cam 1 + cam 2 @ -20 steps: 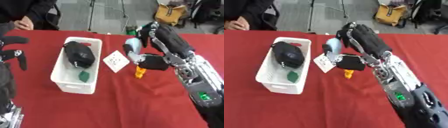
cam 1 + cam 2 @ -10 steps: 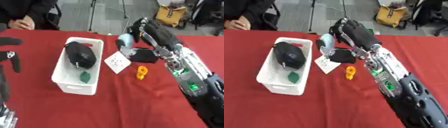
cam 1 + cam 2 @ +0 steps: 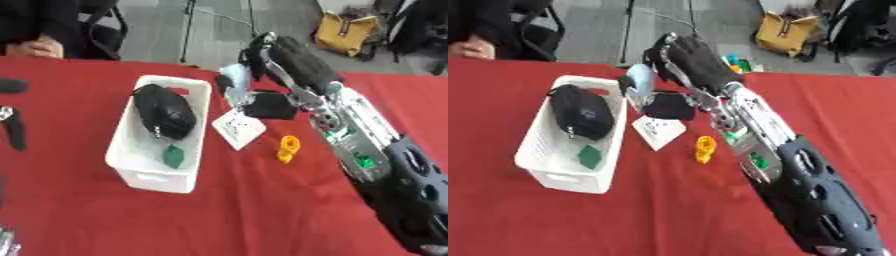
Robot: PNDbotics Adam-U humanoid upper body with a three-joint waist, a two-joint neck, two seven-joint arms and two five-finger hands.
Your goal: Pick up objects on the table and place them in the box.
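Much of the left hand (image 3: 12, 127) is cut off at the left edge of the left eye view: only dark finger-like parts show above the red table (image 3: 96, 215), and whether they are curled or straight cannot be told. The right arm runs from the lower right corner up toward the centre, its forearm black and silver with small green marks. The right hand (image 3: 682, 60) is raised above the table near the far right corner of the white box (image 3: 546, 172), fingers curled round a pale blue object (image 3: 640, 83) whose shape is hard to make out; a black part, hard to tell from the hand, shows just below it. The box holds a black pouch (image 3: 164, 111) at its far end and a small green piece (image 3: 173, 156) nearer the front. A white square card (image 3: 238, 128) lies on the cloth just beside the box's right wall, under the hand, and an orange object (image 3: 287, 149) lies a little to its right, apart from the card
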